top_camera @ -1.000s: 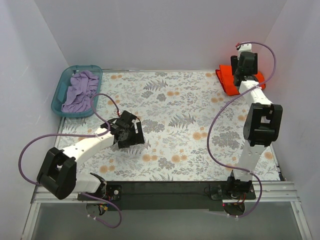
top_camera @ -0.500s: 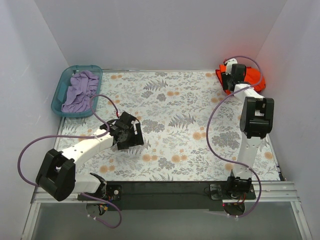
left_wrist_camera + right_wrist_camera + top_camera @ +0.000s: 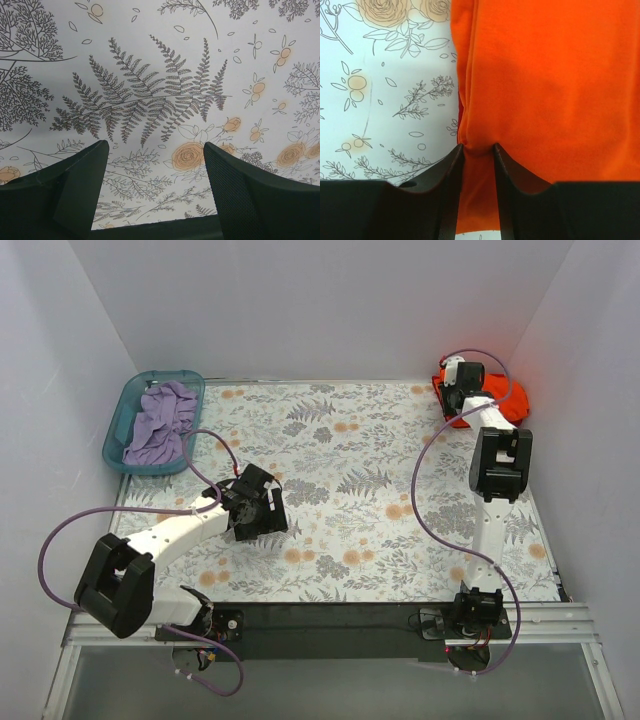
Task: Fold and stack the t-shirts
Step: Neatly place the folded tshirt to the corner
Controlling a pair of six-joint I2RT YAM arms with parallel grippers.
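The bright orange t-shirt [image 3: 506, 400] lies bunched in the table's far right corner. It fills the right side of the right wrist view [image 3: 545, 75]. My right gripper [image 3: 457, 383] is at the shirt's left edge, shut on a pinched fold of the orange cloth [image 3: 479, 147]. A thin darker red sliver [image 3: 461, 111] shows at that fold's left edge; I cannot tell whether it is the deeper red t-shirt. My left gripper [image 3: 260, 510] hangs open and empty over the bare floral tablecloth [image 3: 155, 145], left of the middle, far from the shirt.
A teal basket [image 3: 122, 422] holding a crumpled purple cloth [image 3: 160, 420] stands at the far left. White walls close in the table at the back and on both sides. The floral tablecloth [image 3: 350, 480] covers the table.
My right gripper has come down and to the left, from above the orange shirt to its left edge, and the shirt has bunched up. The left arm has barely moved.
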